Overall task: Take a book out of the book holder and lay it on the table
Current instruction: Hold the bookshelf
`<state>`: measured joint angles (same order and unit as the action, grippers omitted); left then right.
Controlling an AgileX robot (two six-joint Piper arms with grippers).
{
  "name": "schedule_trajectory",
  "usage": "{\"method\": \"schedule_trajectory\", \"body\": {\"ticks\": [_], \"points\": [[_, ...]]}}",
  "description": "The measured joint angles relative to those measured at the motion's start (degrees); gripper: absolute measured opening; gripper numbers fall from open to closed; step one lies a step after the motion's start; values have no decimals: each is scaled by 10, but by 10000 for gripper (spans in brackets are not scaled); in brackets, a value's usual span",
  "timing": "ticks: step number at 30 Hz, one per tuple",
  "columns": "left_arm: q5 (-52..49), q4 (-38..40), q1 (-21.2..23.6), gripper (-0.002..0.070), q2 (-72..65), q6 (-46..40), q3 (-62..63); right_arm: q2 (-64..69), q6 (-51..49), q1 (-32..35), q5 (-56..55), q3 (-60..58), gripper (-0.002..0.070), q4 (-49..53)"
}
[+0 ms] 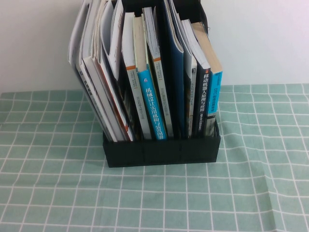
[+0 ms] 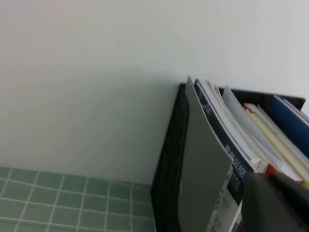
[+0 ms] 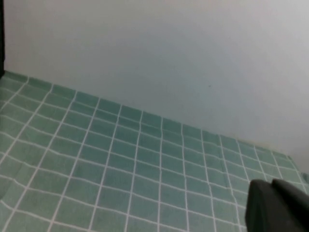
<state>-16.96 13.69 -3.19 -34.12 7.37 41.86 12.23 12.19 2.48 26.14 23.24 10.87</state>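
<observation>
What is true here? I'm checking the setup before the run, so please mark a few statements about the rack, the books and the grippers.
1. The book holder stands on the table, packed with upright books. True.
2. The book lies flat on the table. False: it stands at the holder's right end.
3. The left gripper is close to the holder's mesh side. True.
4. The right gripper is shut on a book. False: it is shut on nothing, above the table.

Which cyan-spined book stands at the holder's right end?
The thin-spined one, outside the black-spined book; the other cyan book with big white characters stands mid-holder. Left tool is near the holder's left wall, right tool over cloth.
</observation>
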Motion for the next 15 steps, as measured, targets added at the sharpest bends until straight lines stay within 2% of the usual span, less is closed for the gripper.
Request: {"method": "schedule_trajectory", "body": {"ticks": [4,9,11,15], "points": [[-33,106,0,-3,-100,-133,68,73,33,0,-45,2,-2,-8],[-31,313,-25,-3,-199,-359,130,147,39,0,-207,2,-2,-10],[-22,389,-56,-3,-230,-432,150,172,37,0,-274,2,-2,-10],[-4,472,-143,-3,-284,-522,182,223,-26,0,-383,2,-2,22]]}}
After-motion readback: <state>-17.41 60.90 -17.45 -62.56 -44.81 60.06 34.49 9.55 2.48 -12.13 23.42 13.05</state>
